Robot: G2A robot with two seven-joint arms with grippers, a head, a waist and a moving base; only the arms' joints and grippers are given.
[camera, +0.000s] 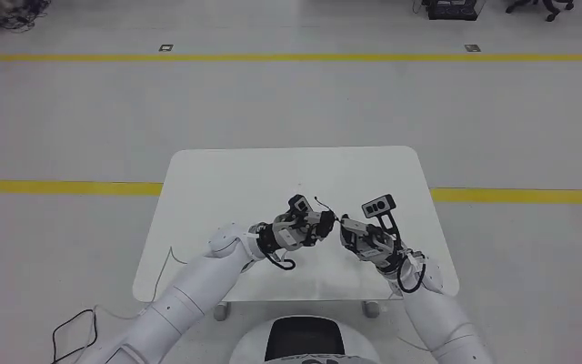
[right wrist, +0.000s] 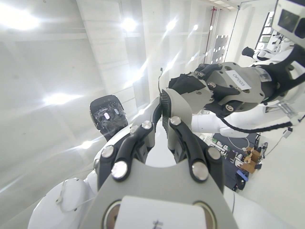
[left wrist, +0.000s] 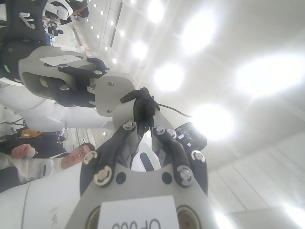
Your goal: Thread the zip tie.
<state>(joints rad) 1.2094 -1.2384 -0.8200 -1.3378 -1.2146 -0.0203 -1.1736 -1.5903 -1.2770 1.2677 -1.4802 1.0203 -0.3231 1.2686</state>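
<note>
- Seen from above, the left tool (camera: pixel 327 221) hangs over the near half of the white table (camera: pixel 227 173), meeting the other arm's tip in mid-air.
- Its own wrist view brings the grip close. The fingers (left wrist: pixel 165 121) are drawn together on a black clump of wrapping at their tips, closed on the zip tie (left wrist: pixel 176 111). The tie's thin tail juts out sideways against the ceiling lights (left wrist: pixel 197 32).
- A second dark strand runs back from the clump between the same fingers, toward the wrist.
- From the top camera the tie is a fine black line standing up between the two tools, clear of the table.
- The right wrist view adds the other end: a thin, slightly curved strand rises from the seam of the right tool (right wrist: pixel 162 103), with the left arm's wrapped tips just beside it.
- The right tool's ribbed pads (right wrist: pixel 166 107) are pressed flat together, clamped on the tie.
- The black wrapping stands in the way. Whether the tail has entered the tie's head cannot be told.
- Around the table lies pale floor crossed by yellow lines (camera: pixel 273 57), with a black cable (camera: pixel 73 332) looped near the table's left corner.
- Cardboard boxes (right wrist: pixel 250 158) sit far off behind the left arm.
</note>
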